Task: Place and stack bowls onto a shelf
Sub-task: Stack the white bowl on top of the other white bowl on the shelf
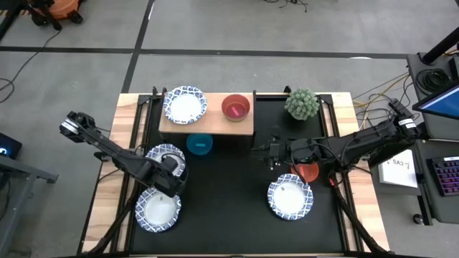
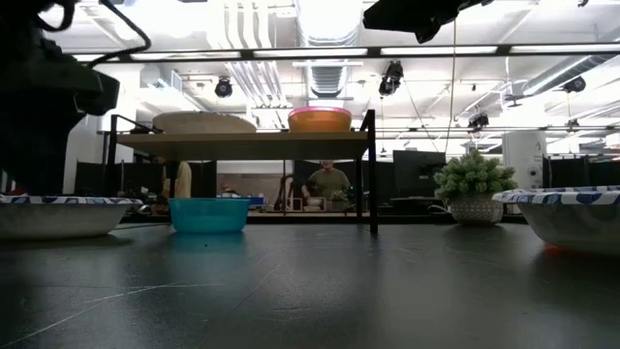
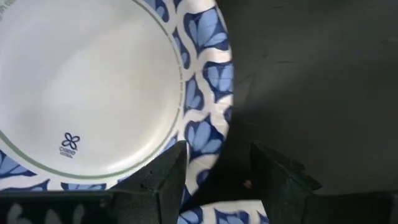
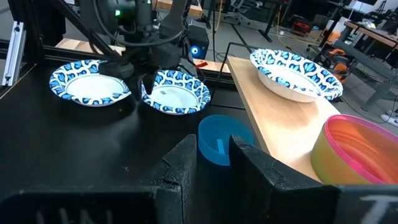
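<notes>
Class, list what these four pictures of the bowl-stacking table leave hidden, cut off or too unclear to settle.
- High view: the left gripper covers part of one patterned bowl.
- High view: the right arm hides part of the red bowl.
- Low view: the right patterned bowl is cut off by the edge.
- Low view: the person beyond the shelf is too small for detail.

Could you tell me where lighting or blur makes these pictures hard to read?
Low view: bright ceiling lights backlight the shelf, leaving the near tabletop dim. Left wrist view: the patterned bowl fills about the left half of the frame, soft-edged. Right wrist view: the magenta bowl looks blurred.
</notes>
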Robot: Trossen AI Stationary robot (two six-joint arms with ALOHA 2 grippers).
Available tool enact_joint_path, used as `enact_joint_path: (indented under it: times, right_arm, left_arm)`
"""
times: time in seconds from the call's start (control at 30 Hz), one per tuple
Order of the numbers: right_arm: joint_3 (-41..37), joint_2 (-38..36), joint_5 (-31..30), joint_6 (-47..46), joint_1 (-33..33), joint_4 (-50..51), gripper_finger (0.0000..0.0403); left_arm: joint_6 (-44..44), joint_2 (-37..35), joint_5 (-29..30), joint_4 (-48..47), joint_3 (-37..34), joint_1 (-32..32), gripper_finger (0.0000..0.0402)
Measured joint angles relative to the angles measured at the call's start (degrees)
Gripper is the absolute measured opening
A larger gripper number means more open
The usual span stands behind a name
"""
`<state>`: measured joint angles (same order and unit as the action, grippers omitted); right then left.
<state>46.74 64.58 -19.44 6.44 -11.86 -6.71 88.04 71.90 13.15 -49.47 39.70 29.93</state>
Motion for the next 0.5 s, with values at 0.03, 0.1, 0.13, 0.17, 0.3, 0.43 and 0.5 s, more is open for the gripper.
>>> enact_joint_path:
  times: [0.03, 0.1, 0.13, 0.17, 0.3, 0.43, 0.5]
  right_arm:
    - [-0.04, 0.0, -0.02, 0.0, 0.0, 0.04, 0.0086]
    - [-0.11, 0.0, -0.01, 0.0, 0.02, 0.08, 0.0086]
    - [-0.12, 0.0, 0.0, 0.0, 0.02, 0.06, 0.0086]
    - [-0.15, 0.0, -0.01, 0.01, 0.02, 0.06, 0.0086]
    - [-0.17, 0.0, -0.02, 0.02, 0.02, 0.08, 0.0086]
    - [-0.17, 0.0, -0.02, 0.02, 0.02, 0.06, 0.0086]
    - [-0.17, 0.0, -0.02, 0.02, 0.02, 0.07, 0.0086]
  left_arm:
    - [-0.27, 0.76, 0.02, -0.02, 0.0, -0.07, 0.0159]
    - [-0.42, 2.12, 0.02, -0.01, 0.0, -0.15, 0.0159]
    - [-0.48, 2.75, 0.04, -0.02, 0.0, -0.15, 0.0159]
    - [-0.55, 3.41, 0.07, -0.01, 0.0, -0.15, 0.0159]
    - [-1.76, 5.43, 0.37, 0.33, 0.0, -0.15, 0.0157]
    - [-2.35, 6.41, 0.39, 0.69, 0.0, -0.15, 0.0143]
    - [-2.95, 6.49, 0.39, 0.92, 0.0, -0.15, 0.0129]
